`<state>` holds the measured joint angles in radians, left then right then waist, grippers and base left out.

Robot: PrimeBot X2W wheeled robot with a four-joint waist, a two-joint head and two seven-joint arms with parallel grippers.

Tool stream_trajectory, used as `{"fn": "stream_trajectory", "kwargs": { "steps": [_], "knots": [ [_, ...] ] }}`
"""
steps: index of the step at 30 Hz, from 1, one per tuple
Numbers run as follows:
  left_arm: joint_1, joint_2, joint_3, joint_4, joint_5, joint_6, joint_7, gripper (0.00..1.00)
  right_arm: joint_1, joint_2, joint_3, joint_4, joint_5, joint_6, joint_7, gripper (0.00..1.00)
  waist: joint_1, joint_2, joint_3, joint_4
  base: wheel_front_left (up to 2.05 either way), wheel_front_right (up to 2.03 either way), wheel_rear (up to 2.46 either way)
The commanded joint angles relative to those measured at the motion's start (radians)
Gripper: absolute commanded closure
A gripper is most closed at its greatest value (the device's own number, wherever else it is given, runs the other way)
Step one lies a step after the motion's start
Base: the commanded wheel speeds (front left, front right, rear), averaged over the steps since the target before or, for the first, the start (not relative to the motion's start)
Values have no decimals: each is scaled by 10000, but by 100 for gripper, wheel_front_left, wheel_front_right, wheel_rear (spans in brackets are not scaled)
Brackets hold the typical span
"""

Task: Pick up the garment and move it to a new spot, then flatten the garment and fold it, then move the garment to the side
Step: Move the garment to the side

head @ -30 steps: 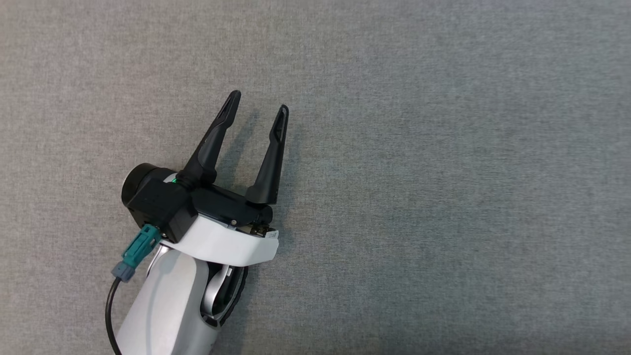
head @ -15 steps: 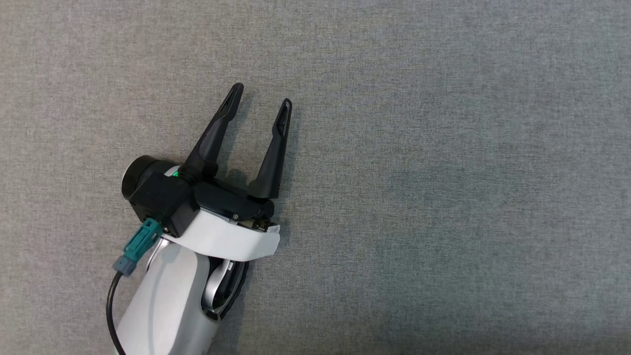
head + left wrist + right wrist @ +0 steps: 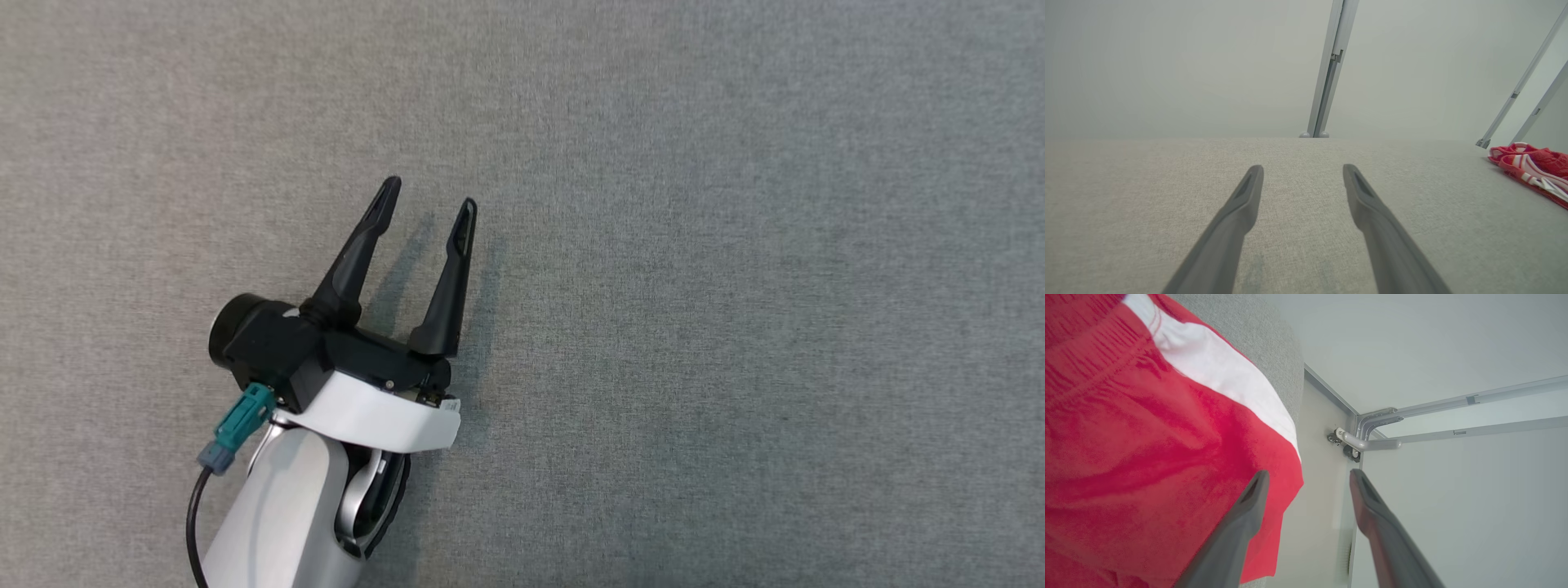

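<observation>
Right wrist view: right end effector spread, empty; garment just beside it.

Cloth surface: open run ahead and to the right of left gripper. Obstacles: garment at right edge, posts along far rim.

head: down onto grey cloth | left wrist: low along it | right wrist: near garment
</observation>
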<state>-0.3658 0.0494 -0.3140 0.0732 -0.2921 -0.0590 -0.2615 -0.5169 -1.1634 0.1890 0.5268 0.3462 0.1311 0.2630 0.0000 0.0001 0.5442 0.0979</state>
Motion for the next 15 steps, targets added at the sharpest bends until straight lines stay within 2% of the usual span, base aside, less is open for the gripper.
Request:
{"fn": "stream_trajectory", "kwargs": {
  "steps": [1, 8, 12, 15],
  "knots": [
    [126, 32, 22, 12, -45, 60, -31, 0, 148, 5, -60, -45, -191, -7, 90, 0, 0, -1, -414, 20, 0, 0, 0],
    [715, 33, 85, 14, -146, 193, -31, 0, -138, 363, -393, -485, -977, -7, 83, 0, 0, -1, -1535, 41, 0, 0, 0],
    [1113, 32, 367, -102, -245, 346, -31, 0, -582, 1357, -551, -1284, -1353, -7, -575, 0, 0, -1, -2295, -39, 0, 0, 0],
    [1387, 33, 700, -243, -347, 419, -30, 0, -901, 2542, -618, -1915, -1415, -5, -1304, 0, 0, -1, -2869, -120, 0, 0, 0]
  ]
}}
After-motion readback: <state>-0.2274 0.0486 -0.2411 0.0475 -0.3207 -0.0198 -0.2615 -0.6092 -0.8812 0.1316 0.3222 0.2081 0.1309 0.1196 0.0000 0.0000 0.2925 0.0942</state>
